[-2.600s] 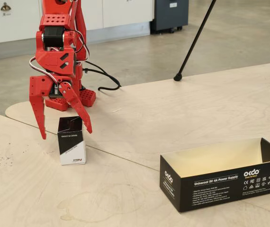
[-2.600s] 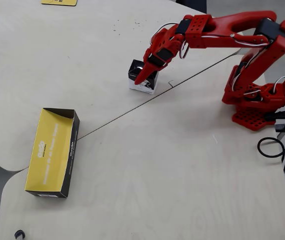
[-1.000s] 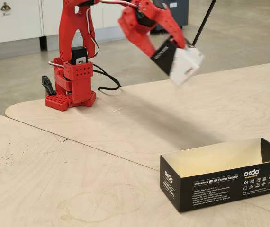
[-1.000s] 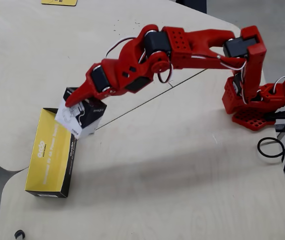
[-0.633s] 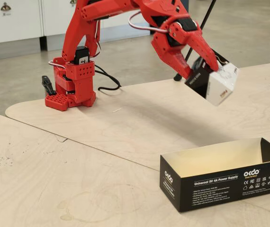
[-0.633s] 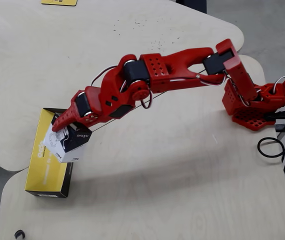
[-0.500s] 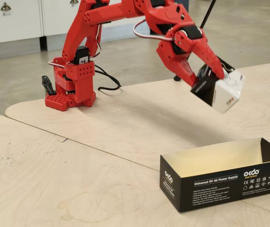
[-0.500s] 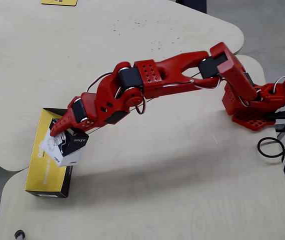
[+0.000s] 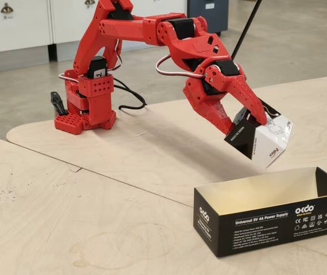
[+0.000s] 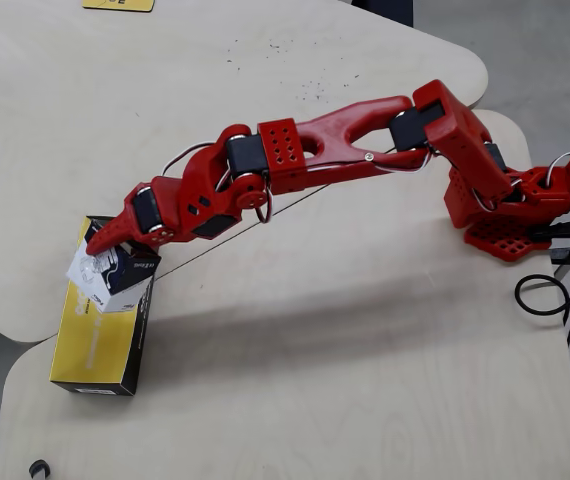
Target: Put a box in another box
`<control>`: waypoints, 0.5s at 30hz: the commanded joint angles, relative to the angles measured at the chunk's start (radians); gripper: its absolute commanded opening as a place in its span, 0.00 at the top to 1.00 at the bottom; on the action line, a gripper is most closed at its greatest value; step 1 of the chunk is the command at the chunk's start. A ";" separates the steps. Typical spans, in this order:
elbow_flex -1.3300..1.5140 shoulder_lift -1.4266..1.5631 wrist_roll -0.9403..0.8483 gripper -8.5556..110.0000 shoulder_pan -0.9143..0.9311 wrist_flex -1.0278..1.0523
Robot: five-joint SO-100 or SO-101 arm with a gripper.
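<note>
Nearest in the fixed view, the long box (image 9: 269, 215) lies open on the table (image 9: 94, 217), nothing inside. Above its far wall the gripper (image 9: 249, 123) clamps the tilted carton (image 9: 259, 141) in mid-air. Behind stand the arm's base (image 9: 86, 100), a cable (image 9: 126, 97) and a tripod leg (image 9: 235, 48).

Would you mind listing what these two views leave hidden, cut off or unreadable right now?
- Small carton: its fine print is too small to read in the fixed view and too small and blurred in the overhead view.
- Long black box: its floor is hidden by its own front wall in the fixed view; the carton covers its upper end in the overhead view.
- Gripper: the far finger's tip is hidden behind the carton in the fixed view.
</note>
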 commanded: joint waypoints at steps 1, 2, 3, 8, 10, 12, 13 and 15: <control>-0.005 0.035 -0.034 0.69 0.005 -0.003; 0.003 0.037 -0.048 0.68 0.003 0.000; 0.012 0.038 -0.058 0.67 0.003 0.000; 0.028 0.046 -0.109 0.63 0.003 0.008; 0.029 0.054 -0.127 0.62 0.008 0.014; 0.031 0.072 -0.149 0.61 0.014 0.023; 0.034 0.086 -0.166 0.61 0.018 0.032; 0.041 0.129 -0.219 0.61 0.023 0.067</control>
